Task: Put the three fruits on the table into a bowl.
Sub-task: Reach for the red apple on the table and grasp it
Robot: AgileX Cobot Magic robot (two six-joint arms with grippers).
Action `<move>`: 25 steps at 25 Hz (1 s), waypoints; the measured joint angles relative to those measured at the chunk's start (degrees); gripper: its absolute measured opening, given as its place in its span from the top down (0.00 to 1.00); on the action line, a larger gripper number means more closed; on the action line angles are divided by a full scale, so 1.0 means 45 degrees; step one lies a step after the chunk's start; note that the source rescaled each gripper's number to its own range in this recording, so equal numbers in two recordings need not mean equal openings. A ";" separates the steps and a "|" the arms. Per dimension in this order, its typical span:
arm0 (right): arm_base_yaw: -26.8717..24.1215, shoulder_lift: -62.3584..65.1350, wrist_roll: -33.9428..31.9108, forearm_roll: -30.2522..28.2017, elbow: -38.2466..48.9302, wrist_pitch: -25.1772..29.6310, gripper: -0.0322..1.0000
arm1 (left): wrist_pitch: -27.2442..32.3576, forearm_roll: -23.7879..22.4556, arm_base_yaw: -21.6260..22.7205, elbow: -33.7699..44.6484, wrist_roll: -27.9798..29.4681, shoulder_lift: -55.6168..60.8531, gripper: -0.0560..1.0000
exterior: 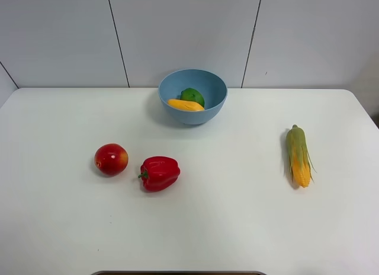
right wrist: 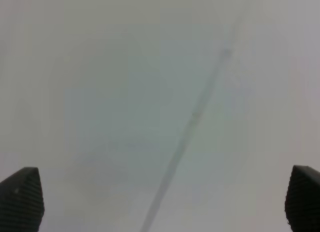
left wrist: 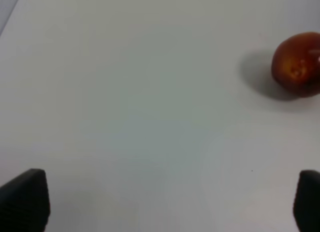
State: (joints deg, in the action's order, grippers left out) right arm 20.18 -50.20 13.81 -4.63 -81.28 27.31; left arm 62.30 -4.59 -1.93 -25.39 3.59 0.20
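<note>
Left gripper (left wrist: 166,201), right gripper (right wrist: 160,199): jaws wide, empty; white table (exterior: 237,227), pale panelled wall (exterior: 177,32), perhaps a seam (right wrist: 195,117).

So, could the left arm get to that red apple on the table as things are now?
Probably yes. The left gripper is open, and its camera shows only bare table between it and the apple. The bell pepper lies apart, on the apple's far side.
</note>
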 joint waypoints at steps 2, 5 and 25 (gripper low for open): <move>-0.0627 0.0558 0.0000 -0.0008 0.0000 0.0378 0.00 | 0.0000 0.0000 0.0000 0.0000 0.0000 0.0000 0.00; -0.1164 0.1340 0.0000 -0.0008 -0.0012 0.1037 0.00 | 0.0000 0.0000 0.0000 0.0000 0.0013 0.0000 0.00; -0.4035 0.6172 -0.1885 0.0004 0.0765 0.8286 0.00 | 0.0000 0.0000 0.0000 0.0000 0.0001 0.0000 0.00</move>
State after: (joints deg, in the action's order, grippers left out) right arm 2.03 -22.43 5.32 -4.61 -77.84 64.59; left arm 62.30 -4.59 -1.93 -25.39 3.60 0.20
